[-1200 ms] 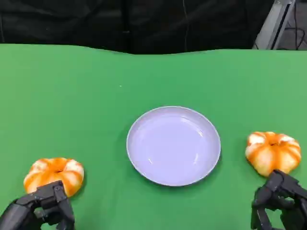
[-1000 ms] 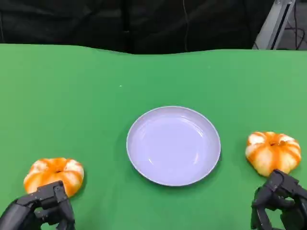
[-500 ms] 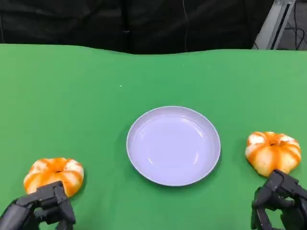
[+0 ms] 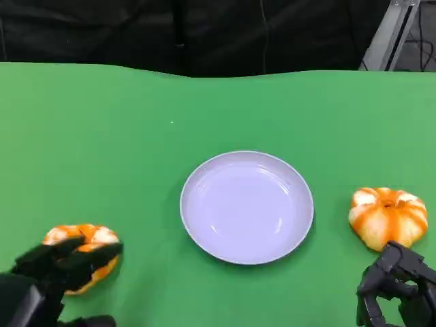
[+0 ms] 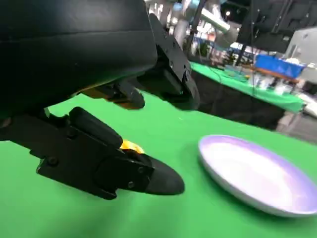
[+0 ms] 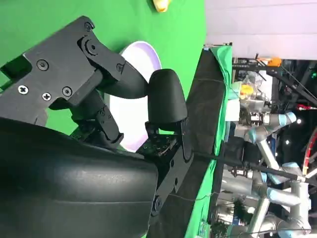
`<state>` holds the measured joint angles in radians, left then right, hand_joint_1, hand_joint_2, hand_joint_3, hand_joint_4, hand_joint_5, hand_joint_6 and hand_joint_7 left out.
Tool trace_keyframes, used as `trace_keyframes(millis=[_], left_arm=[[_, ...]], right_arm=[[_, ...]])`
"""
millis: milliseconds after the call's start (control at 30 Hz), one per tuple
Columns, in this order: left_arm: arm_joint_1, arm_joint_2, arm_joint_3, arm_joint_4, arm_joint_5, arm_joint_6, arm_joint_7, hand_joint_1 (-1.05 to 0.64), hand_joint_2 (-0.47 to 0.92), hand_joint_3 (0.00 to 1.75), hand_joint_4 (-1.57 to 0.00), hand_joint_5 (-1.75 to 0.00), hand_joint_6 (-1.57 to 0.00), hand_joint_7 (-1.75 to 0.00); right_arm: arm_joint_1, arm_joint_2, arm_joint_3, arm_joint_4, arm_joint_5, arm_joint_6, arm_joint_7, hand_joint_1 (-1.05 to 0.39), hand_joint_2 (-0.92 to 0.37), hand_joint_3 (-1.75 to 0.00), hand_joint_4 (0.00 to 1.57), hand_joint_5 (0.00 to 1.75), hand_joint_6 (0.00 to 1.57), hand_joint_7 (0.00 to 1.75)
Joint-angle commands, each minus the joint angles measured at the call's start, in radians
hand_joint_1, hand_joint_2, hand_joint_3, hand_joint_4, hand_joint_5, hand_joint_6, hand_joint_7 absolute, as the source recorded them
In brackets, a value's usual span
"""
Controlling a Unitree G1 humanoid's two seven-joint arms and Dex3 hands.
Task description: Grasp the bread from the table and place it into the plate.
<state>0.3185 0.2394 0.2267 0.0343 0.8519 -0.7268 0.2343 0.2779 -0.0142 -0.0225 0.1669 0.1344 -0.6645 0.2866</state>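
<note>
Table [image 4: 102, 136]: one; covered in bright green cloth, a dark backdrop behind its far edge.
Plate [image 4: 246, 207]: one; round, shallow, pale lilac-white, at the middle of the table with nothing in it; the left wrist view shows it [image 5: 257, 173] as a tilted pale disc just beyond the left hand's fingers.
Bread: two pieces, both on the cloth and well apart from the plate; each is a round bun shaped like a small pumpkin — glossy orange lobes with paler cream patches and a dimple at the centre.
Left bread [image 4: 85, 238]: at the near left of the table; its near half is hidden behind the left hand's fingers; a sliver of orange [image 5: 130, 146] shows between the fingers in the left wrist view.
Right bread [image 4: 387, 216]: at the near right, to the right of the plate, just beyond the right hand.
Left hand [image 4: 58, 269]: black; fingers spread wide over the near side of the left bread, holding nothing; I cannot tell whether the fingertips touch the bread.
Right hand [image 4: 395, 286]: black; low at the near right edge, fingers bent inward; nothing shows in them — whether they are fully closed, I cannot tell.
</note>
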Motion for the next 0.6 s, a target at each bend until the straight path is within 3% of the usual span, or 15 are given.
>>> trace_keyframes(millis=[33, 333, 600], left_arm=[[-0.034, 0.047, -0.042, -0.061, 0.127, 0.177, 0.043, -0.81, 0.92, 0.09, -0.40, -0.02, -0.51, 0.00], [-0.168, 0.157, -0.193, 0.012, 0.161, 0.425, -0.076, -0.81, 0.88, 0.01, -0.40, 0.00, -0.48, 0.00], [-0.285, 0.170, -0.319, 0.199, 0.133, 0.567, -0.076, -0.82, 0.91, 0.01, -0.42, -0.01, -0.47, 0.00]], right_arm=[[-0.004, -0.014, -0.006, -0.002, 0.000, -0.013, -0.006, -0.15, -0.52, -1.26, 0.87, 1.75, 0.77, 1.58], [-0.003, -0.011, -0.001, -0.008, -0.001, -0.006, -0.009, -0.14, -0.51, -1.28, 0.87, 1.75, 0.77, 1.58], [0.004, -0.011, 0.003, -0.017, -0.006, -0.003, -0.014, -0.13, -0.50, -1.30, 0.86, 1.75, 0.77, 1.58]])
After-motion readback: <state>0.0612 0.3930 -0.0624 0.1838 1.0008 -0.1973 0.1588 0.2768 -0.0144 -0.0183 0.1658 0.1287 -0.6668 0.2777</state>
